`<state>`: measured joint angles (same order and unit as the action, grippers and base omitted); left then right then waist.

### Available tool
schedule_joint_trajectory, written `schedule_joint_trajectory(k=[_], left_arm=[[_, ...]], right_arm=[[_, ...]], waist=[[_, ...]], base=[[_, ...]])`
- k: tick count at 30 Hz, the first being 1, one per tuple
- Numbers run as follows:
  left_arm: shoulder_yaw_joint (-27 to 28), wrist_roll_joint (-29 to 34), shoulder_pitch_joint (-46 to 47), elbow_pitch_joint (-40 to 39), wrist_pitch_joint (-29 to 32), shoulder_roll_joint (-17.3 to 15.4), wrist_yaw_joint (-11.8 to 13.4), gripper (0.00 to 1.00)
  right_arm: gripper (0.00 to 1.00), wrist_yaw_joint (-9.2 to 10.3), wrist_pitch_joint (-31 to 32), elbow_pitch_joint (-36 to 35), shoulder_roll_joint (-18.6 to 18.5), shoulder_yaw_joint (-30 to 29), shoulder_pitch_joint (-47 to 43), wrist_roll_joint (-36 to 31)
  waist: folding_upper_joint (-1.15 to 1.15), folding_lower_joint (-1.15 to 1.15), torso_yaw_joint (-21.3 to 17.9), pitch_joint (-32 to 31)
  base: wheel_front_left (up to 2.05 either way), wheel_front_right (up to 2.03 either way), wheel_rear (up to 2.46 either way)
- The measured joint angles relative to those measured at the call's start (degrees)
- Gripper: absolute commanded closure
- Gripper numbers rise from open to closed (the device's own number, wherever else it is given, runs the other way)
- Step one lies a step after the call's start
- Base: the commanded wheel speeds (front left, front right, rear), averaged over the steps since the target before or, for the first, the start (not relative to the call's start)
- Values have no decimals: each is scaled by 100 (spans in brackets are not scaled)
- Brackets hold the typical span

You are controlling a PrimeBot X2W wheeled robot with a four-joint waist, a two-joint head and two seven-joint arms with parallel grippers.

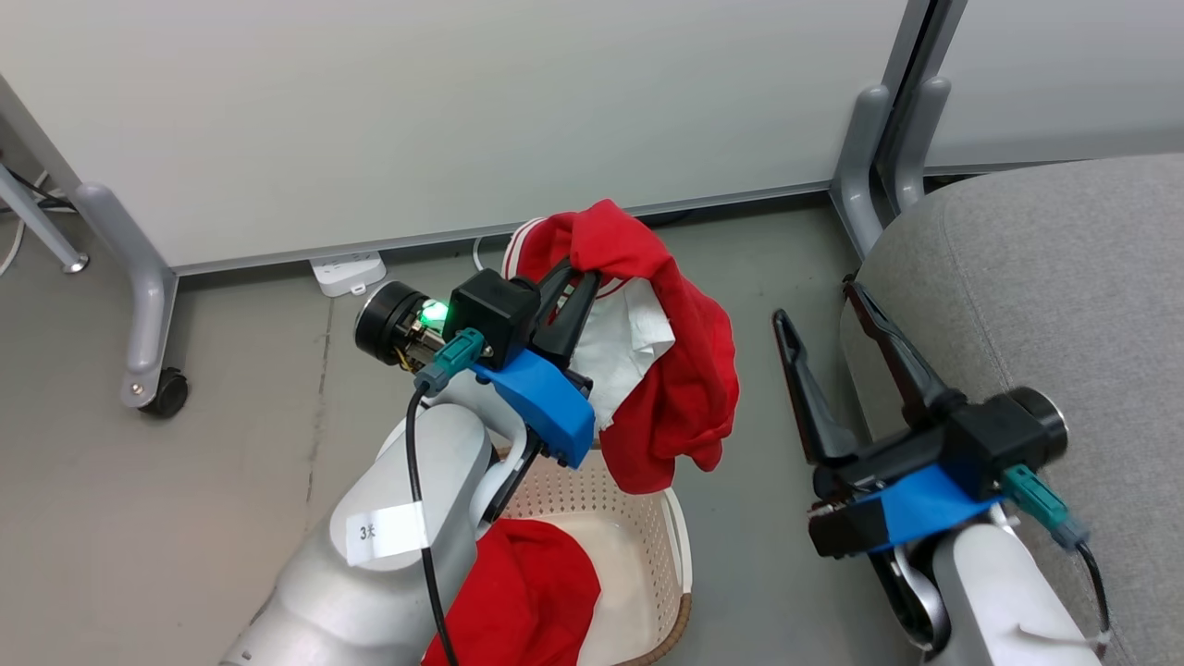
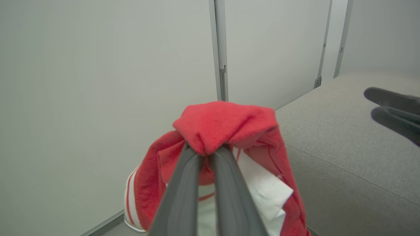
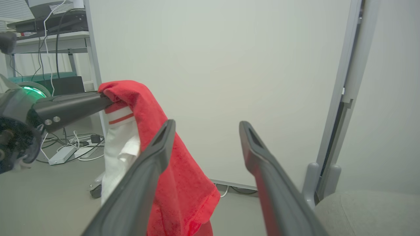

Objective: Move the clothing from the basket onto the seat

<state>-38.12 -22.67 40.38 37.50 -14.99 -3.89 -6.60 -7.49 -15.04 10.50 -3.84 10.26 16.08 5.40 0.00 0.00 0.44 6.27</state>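
Left gripper [image 1: 581, 277]: clamped shut on a bunched fold of the striped garment [image 1: 684, 370], with the cloth pinched close to the fingertips.
Striped garment, place: hanging in the air above the far rim of the basket [image 1: 680, 546], not yet over the seat [image 1: 1064, 277].
Why held so: a pinch on one top fold lets the rest fall loose, which I judge helps it clear the rim before it is carried across.
Long axis: roughly vertical, running from the pinched fold down to the loose red hem, which points at the basket.
Facing: the white lining is turned towards the left forearm, and the striped band sits on the side away from the seat.
Lowest hem: it may just brush the far rim. The head view overlaps the two, so I cannot tell.
Plain red garment [image 1: 527, 592]: lying in the basket against its near-left wall, partly hidden by the forearm.
Right gripper [image 1: 816, 303]: fingers spread wide and holding nothing, just beside the seat's left edge, between the hanging garment and the cushion.
Why placed so: probably moving in to grasp the hanging garment.
Stage: the first transfer is under way.
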Motion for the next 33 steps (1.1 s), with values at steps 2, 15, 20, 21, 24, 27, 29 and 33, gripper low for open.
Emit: schedule_joint_trajectory(k=[2,15,20,21,24,27,29,33], left_arm=[[-1,8,16,-3,1,9,-1,100],[-94,75,262,-74,0,69,-48,100],[-132,102,335,-123,0,80,-49,100],[-141,103,340,-126,0,83,-49,100],[-166,107,358,-153,0,89,-51,100],[-196,105,389,-188,0,91,-51,100],[-220,99,414,-212,0,94,-52,100],[-292,47,416,-256,1,97,-52,100]], right_arm=[[0,1,0,31,-22,154,173,2],[0,0,0,946,-80,943,1250,-77],[0,1,-1,1526,-51,1060,1629,-102],[0,0,-1,1638,-44,1088,1680,-103],[0,0,-1,1975,-9,1213,1817,-118],[0,0,-1,2260,15,1294,1928,-118],[0,0,-1,2414,36,1307,1990,-113],[100,0,-1,2640,60,1335,2042,-65]], waist=[[0,0,19,47],[0,0,170,417],[0,0,230,562],[0,0,243,583],[0,0,276,636],[0,0,300,673],[0,0,311,686],[0,0,324,677]], base=[[0,0,0],[0,0,0],[0,0,0],[0,0,0],[0,0,0],[0,0,0],[0,0,0],[0,0,0]])
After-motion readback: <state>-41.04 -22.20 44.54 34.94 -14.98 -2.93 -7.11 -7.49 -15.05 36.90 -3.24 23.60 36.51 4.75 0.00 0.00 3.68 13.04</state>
